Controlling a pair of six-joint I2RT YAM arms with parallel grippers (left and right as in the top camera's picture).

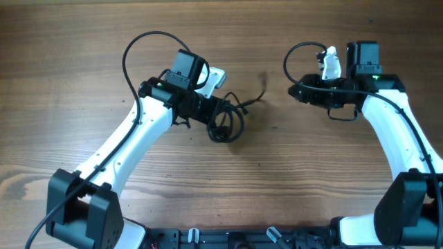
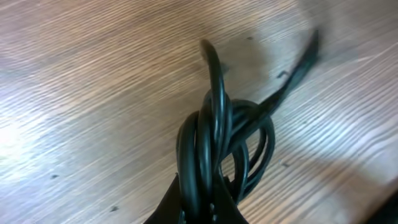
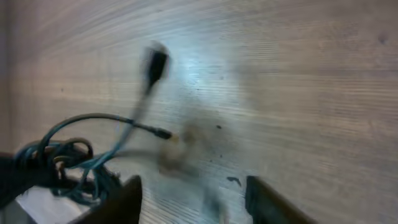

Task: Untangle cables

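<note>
Mid-frame above the wooden table, the left gripper clamps a knotted bundle of black cable, likely light and floppy, best taken by its free end; the right gripper gapes empty.

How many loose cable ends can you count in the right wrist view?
2. A black plug sits upper left; a slimmer connector tip lies below it, near centre. Others may be hidden in the cable tangle.

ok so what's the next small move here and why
Probably draw the open right gripper back from the loose plug end of the knotted black cable bundle. The left gripper clamps the bundle, and that end sticks out free toward the right gripper.
</note>
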